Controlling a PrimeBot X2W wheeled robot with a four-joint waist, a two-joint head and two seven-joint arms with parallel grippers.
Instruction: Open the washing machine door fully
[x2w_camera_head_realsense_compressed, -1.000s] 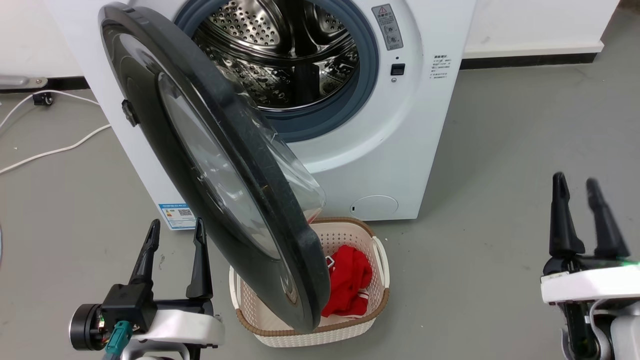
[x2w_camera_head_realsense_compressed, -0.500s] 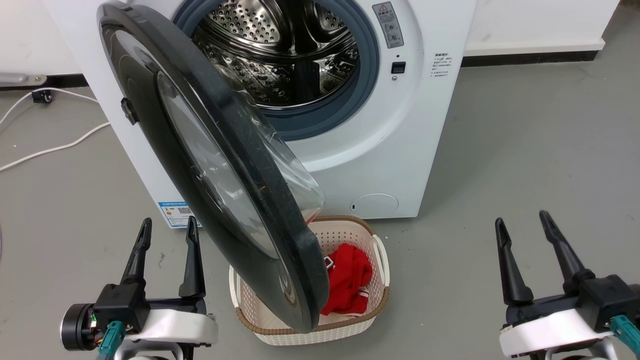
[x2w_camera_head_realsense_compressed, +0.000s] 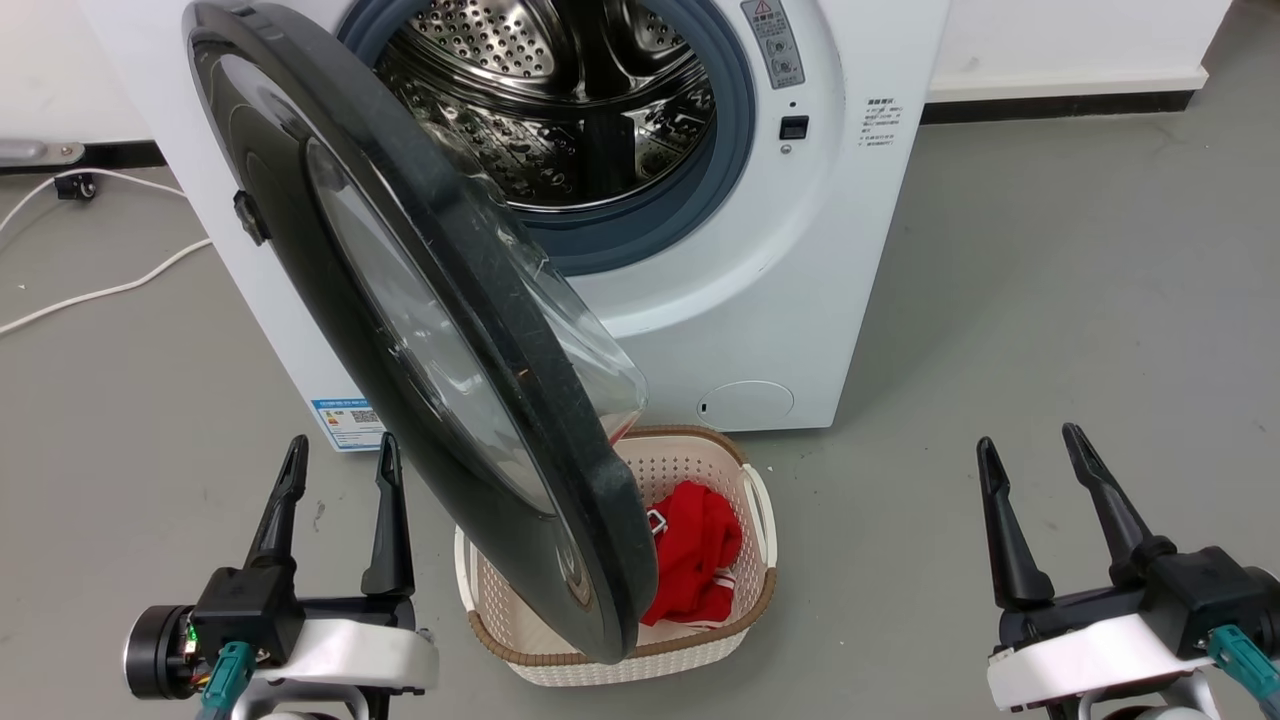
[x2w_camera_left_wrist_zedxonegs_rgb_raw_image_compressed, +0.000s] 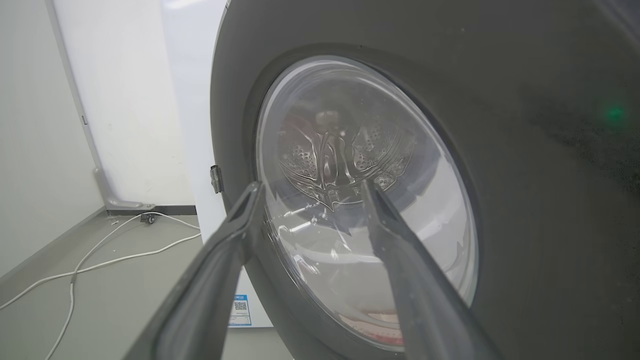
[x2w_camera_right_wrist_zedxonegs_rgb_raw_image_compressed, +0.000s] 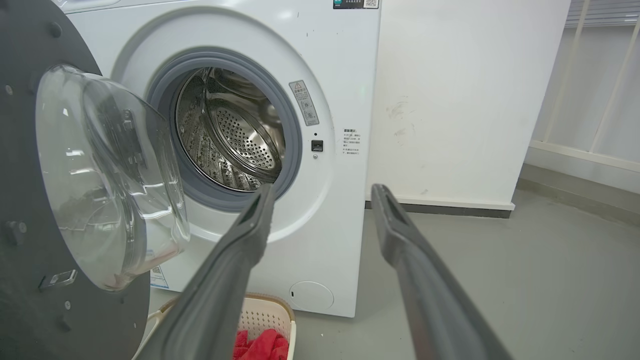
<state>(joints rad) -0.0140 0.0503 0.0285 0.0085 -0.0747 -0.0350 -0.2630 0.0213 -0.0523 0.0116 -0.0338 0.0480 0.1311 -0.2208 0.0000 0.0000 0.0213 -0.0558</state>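
Note:
The washing machine (x2w_camera_head_realsense_compressed: 840, 250) stands open, its steel drum (x2w_camera_head_realsense_compressed: 560, 90) showing inside the grey-blue gasket. The washing machine door (x2w_camera_head_realsense_compressed: 400, 300), a black disc with a clear glass bowl, hangs swung out to the left, its edge over the basket. My left gripper (x2w_camera_head_realsense_compressed: 342, 445) is open, low at the left, just outside the door's outer face and apart from it. In the left wrist view this gripper (x2w_camera_left_wrist_zedxonegs_rgb_raw_image_compressed: 311, 186) points at the door (x2w_camera_left_wrist_zedxonegs_rgb_raw_image_compressed: 525, 200) glass. My right gripper (x2w_camera_head_realsense_compressed: 1028, 440) is open at the lower right, empty. The right wrist view shows that gripper (x2w_camera_right_wrist_zedxonegs_rgb_raw_image_compressed: 324, 190) facing the machine (x2w_camera_right_wrist_zedxonegs_rgb_raw_image_compressed: 345, 90) and the door's inner side (x2w_camera_right_wrist_zedxonegs_rgb_raw_image_compressed: 100, 175).
A white basket (x2w_camera_head_realsense_compressed: 765, 540) with a brown rim holds a red cloth (x2w_camera_head_realsense_compressed: 695, 560) on the floor under the door's lower edge. A white cable (x2w_camera_head_realsense_compressed: 100, 290) runs over the grey floor at the left. A white wall (x2w_camera_right_wrist_zedxonegs_rgb_raw_image_compressed: 450, 100) stands to the right of the machine.
My right gripper has come down and leftward from the right edge, and turned. The left gripper has hardly moved. The door stands about as before; the camera shifted a little.

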